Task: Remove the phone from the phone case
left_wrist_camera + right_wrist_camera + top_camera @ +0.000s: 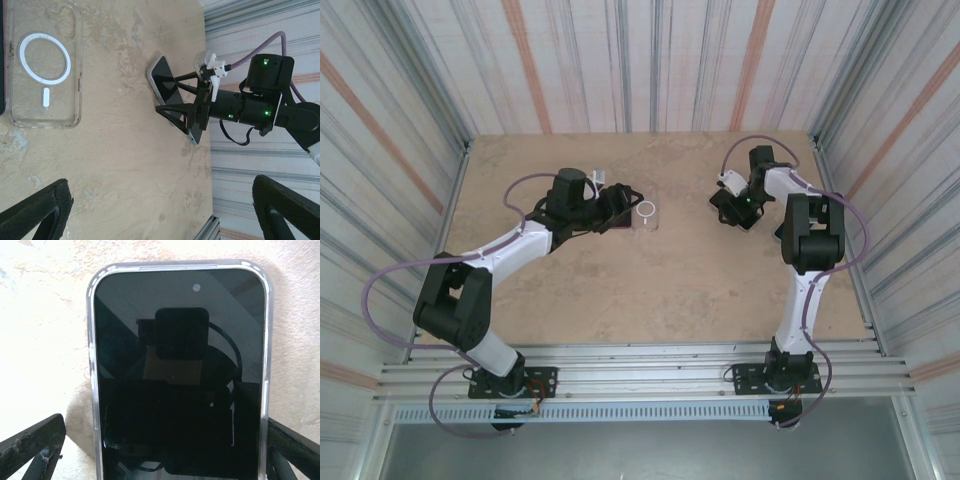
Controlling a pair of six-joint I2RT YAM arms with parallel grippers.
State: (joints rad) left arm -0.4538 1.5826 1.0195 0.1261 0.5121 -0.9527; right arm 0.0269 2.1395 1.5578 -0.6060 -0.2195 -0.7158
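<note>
Phone case (46, 65) is lying flat and empty on the tabletop (620, 290), clear with a white ring. Left gripper (160, 220) is hovering just beside the case, fingers (37, 212) spread apart. Right gripper (187, 112) is sitting well apart from the case, fingers (30, 442) open around the phone on the tabletop.

Overhead view faces down; left wrist camera also sees the phone (172, 97).
</note>
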